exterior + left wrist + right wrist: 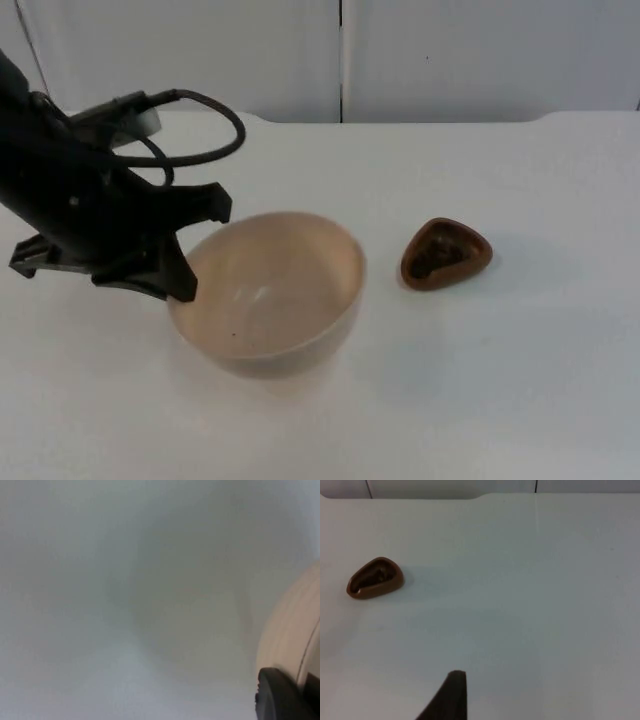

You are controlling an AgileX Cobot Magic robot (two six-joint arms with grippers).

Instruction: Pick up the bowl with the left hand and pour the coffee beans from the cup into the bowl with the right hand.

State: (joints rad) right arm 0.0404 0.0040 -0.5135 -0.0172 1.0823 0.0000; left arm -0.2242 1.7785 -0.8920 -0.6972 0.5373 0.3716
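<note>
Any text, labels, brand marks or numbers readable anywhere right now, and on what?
None: no writing on the bowl, the brown cup or the table.
The left gripper, at the bowl's rim, carries no readable marking either.

White table top [480,400] fills most of the top view, matte, evenly lit, soft shadows only. Its far edge runs across the upper part of the frame, with rounded steps near both upper corners. Behind it, pale grey partition wall [200,50]; dark vertical seam [341,60] just right of centre.
</note>
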